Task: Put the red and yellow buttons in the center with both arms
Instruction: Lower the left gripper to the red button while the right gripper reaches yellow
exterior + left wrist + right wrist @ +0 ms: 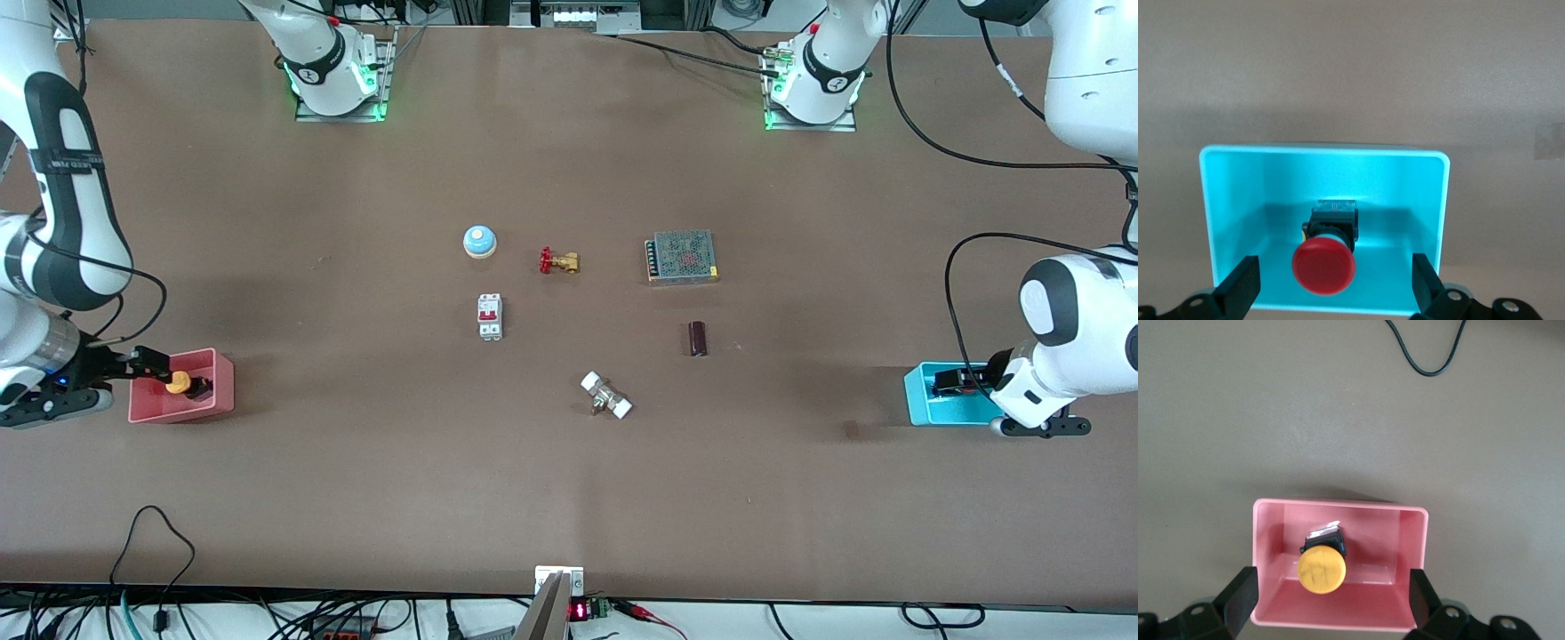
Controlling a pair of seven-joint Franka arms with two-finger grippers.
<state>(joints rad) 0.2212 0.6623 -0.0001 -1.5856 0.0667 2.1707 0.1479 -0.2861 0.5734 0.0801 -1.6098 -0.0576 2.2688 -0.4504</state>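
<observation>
2 push buttons are in view, 1 red and 1 yellow, each lying in its own tray. The red button (1324, 265) lies on its side in the 1 cyan tray (1231, 200), which sits at the left arm's end of the worktop (356, 498). The yellow button (179, 383) lies on its side in the 1 pink tray (218, 396), at the right arm's end.

In the middle of the worktop stand 6 other things, 1 of each: a blue-and-white bell (479, 241), a brass valve with a red handle (558, 261), a white circuit breaker (490, 316), a grey mesh-covered box (682, 256), a small dark cylinder (698, 339), and a metal fitting with white ends (606, 396). They are spaced apart, none touching. Bare brown surface lies between this group and each tray, and a wide bare strip runs along the edge nearest the front camera. Both trays sit close to the ends of the worktop.

The left hand (1331, 293) hangs over the cyan tray with its 2 fingers spread wide, 1 to each side of the red button, touching nothing. The right hand (1328, 607) hangs over the pink tray, its 2 fingers likewise wide apart and flanking the yellow button, holding nothing.
</observation>
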